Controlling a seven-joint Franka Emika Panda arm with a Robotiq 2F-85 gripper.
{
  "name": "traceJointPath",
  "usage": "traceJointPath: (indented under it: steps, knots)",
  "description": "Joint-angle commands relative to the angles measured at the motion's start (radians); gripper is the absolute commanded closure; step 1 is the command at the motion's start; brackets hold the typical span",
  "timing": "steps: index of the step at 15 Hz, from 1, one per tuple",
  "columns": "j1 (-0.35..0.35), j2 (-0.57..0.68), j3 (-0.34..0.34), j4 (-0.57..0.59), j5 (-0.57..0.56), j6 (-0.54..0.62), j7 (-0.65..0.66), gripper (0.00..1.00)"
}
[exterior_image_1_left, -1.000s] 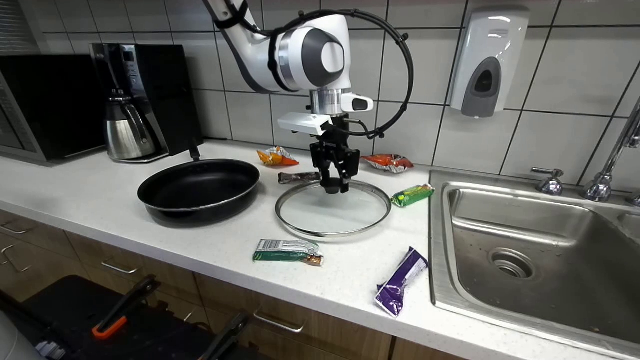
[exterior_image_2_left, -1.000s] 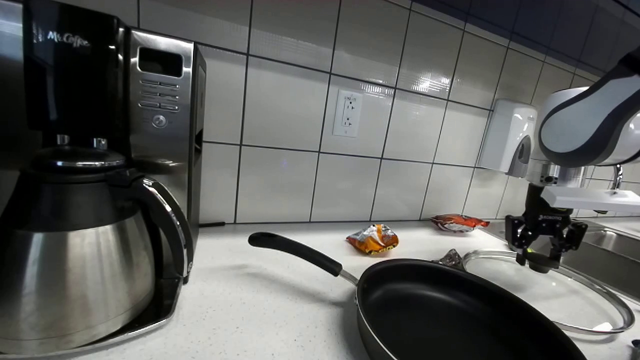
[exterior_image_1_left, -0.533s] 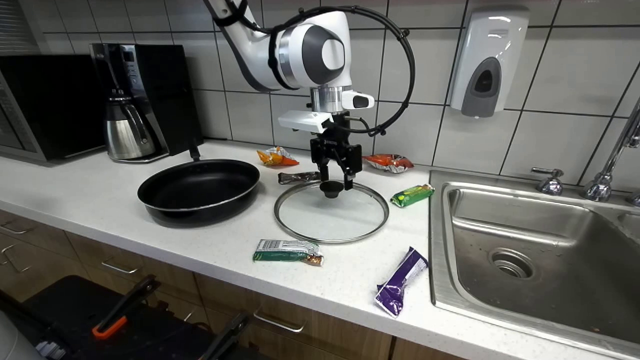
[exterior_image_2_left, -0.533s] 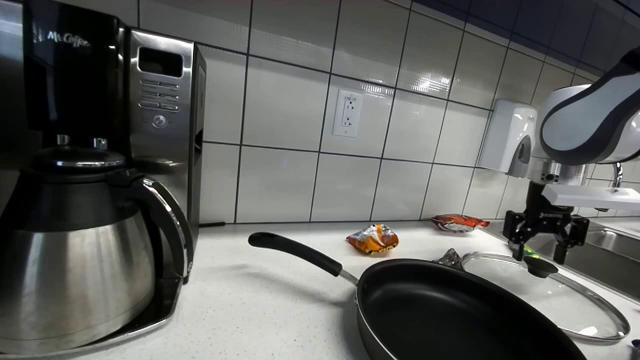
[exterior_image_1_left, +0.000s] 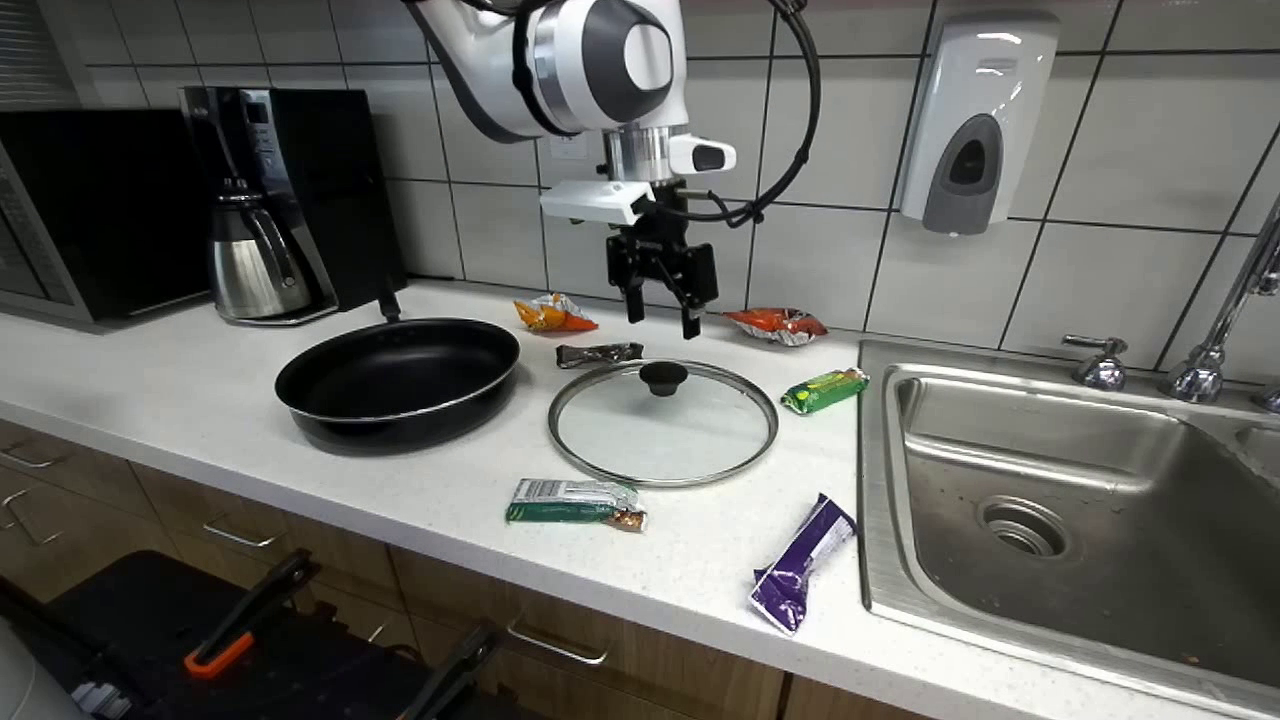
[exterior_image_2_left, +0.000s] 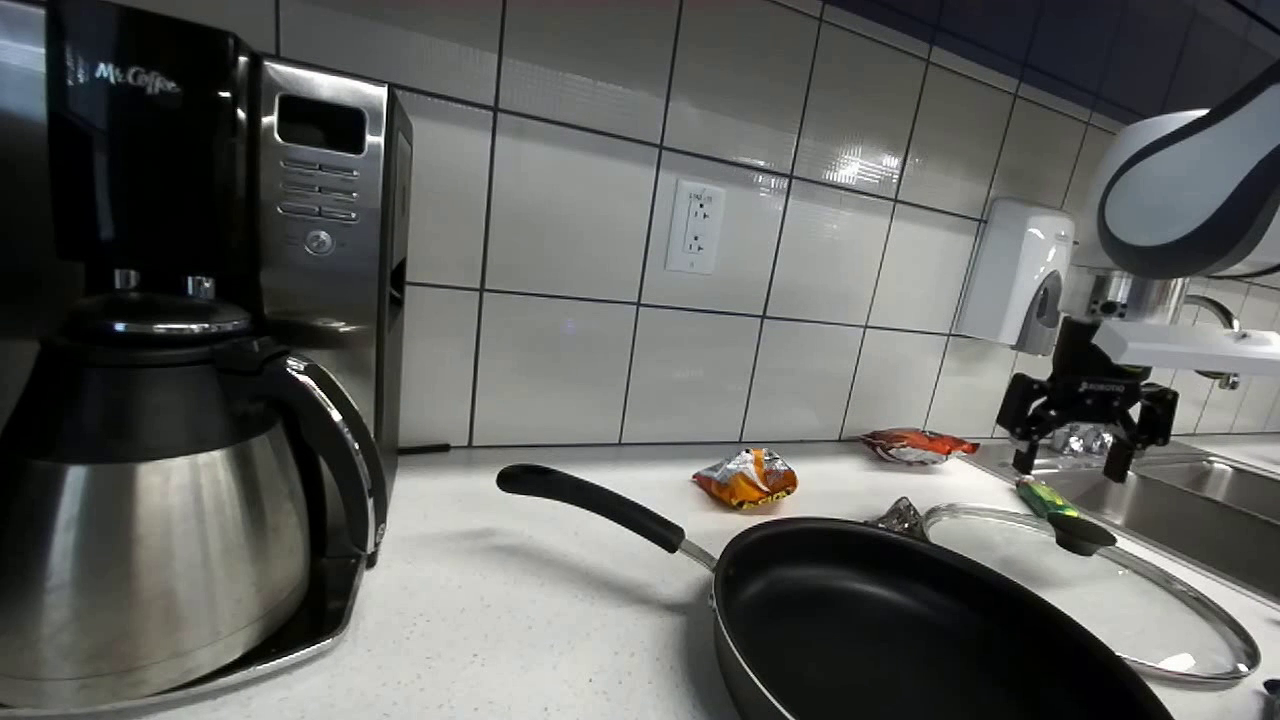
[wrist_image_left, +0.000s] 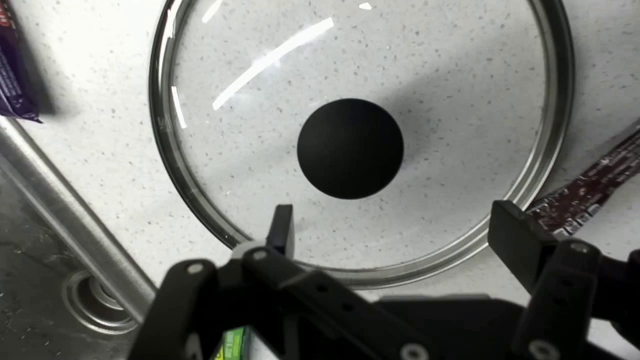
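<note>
A round glass lid (exterior_image_1_left: 650, 435) with a metal rim lies flat on the white counter, its black knob (exterior_image_1_left: 663, 377) facing up. Above the knob hangs my gripper (exterior_image_1_left: 663, 321), jaws spread wide and nothing between them. Seen in an exterior view, the gripper (exterior_image_2_left: 1070, 466) is clear of the knob (exterior_image_2_left: 1083, 534) with a gap below its fingertips. In the wrist view the knob (wrist_image_left: 350, 148) shows in full, ahead of the gripper (wrist_image_left: 392, 207). Left of the lid stands a black frying pan (exterior_image_1_left: 400, 370), uncovered, with no contents visible.
Around the lid lie a brown wrapper (exterior_image_1_left: 598, 354), a green bar (exterior_image_1_left: 825, 391), a green-and-white bar (exterior_image_1_left: 577, 502) and a purple wrapper (exterior_image_1_left: 803, 565). Orange (exterior_image_1_left: 555, 313) and red (exterior_image_1_left: 777, 325) bags sit by the wall. A sink (exterior_image_1_left: 1050, 500) is at right, a coffee maker (exterior_image_1_left: 290, 200) at left.
The gripper was around the knob with the lid slightly raised; it has opened, the lid has settled flat, and the gripper has risen away from it.
</note>
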Motion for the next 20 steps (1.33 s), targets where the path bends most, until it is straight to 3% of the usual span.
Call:
traceJointPath:
  steps: [1, 2, 6, 17, 20]
  knots:
    - [0.026, -0.142, 0.009, -0.074, -0.043, -0.021, 0.035, 0.0]
    - [0.008, -0.055, 0.011, -0.021, -0.011, -0.003, 0.005, 0.0]
    - [0.015, -0.116, 0.018, -0.053, -0.017, -0.006, 0.007, 0.0]
    - [0.015, -0.117, 0.018, -0.06, -0.017, -0.006, 0.007, 0.0]
    - [0.037, -0.076, 0.016, -0.013, -0.039, -0.051, 0.157, 0.0]
